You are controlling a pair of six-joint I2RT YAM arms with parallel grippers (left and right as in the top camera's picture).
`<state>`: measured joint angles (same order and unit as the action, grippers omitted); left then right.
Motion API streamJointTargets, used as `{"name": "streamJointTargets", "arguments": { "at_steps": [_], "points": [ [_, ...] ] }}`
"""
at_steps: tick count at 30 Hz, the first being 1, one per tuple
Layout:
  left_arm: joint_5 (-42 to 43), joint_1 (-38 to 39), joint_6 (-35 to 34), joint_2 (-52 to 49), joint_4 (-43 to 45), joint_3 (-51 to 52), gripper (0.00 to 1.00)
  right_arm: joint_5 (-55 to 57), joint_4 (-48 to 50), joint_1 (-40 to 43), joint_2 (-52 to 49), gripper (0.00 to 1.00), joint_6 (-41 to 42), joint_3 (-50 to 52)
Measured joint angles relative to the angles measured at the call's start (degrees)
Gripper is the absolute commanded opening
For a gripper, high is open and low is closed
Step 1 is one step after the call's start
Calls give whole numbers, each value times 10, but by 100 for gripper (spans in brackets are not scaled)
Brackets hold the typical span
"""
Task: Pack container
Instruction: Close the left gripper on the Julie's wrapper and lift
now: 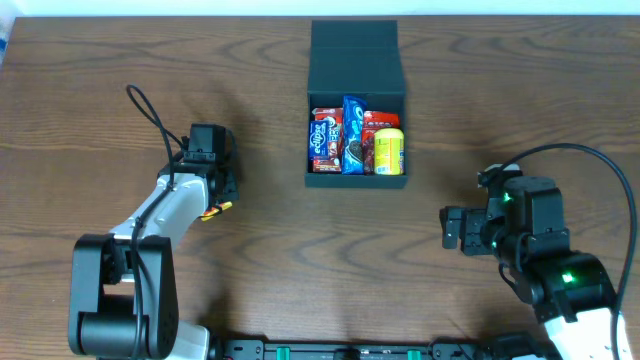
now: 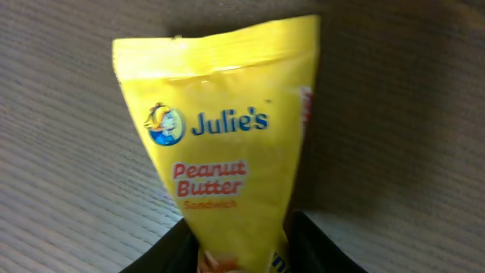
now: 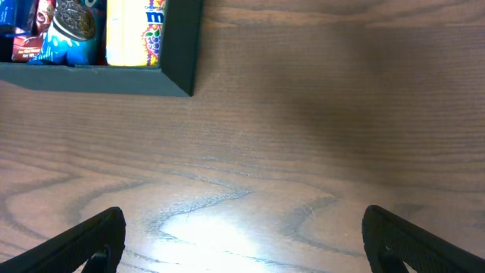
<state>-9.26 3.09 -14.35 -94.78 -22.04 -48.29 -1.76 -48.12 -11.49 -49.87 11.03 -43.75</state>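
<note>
Yellow and glossy, the packet point(image 2: 227, 129) of peanut butter sandwiches sticks out from our left gripper point(image 2: 242, 250). Its jaws are closed on the packet's lower end, so we can carry it lengthwise. The container point(image 1: 357, 182) sits at the far middle of the table point(image 3: 303, 136), lid point(image 1: 355, 50) folded back, with snacks point(image 1: 353, 135) standing inside. Near right, our right gripper point(image 3: 242, 243) hangs wide apart and empty, out of the way, we judge.

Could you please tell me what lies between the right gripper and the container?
Only bare wooden table lies between the right gripper and the container; the right wrist view shows this stretch clearly.
</note>
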Motion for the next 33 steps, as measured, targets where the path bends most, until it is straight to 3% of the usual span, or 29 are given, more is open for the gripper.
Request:
{"name": "streamJointTargets", "arguments": {
  "at_steps": [3, 6, 19, 33],
  "points": [
    [1, 0, 0, 0, 0, 0, 29, 0, 0, 0, 0, 99, 0, 0],
    [1, 0, 2, 0, 0, 0, 20, 0, 0, 0, 0, 99, 0, 0],
    [3, 0, 0, 0, 0, 0, 17, 0, 0, 0, 0, 99, 0, 0],
    [15, 0, 0, 1, 2, 0, 6, 0, 0, 0, 0, 99, 0, 0]
  ]
}}
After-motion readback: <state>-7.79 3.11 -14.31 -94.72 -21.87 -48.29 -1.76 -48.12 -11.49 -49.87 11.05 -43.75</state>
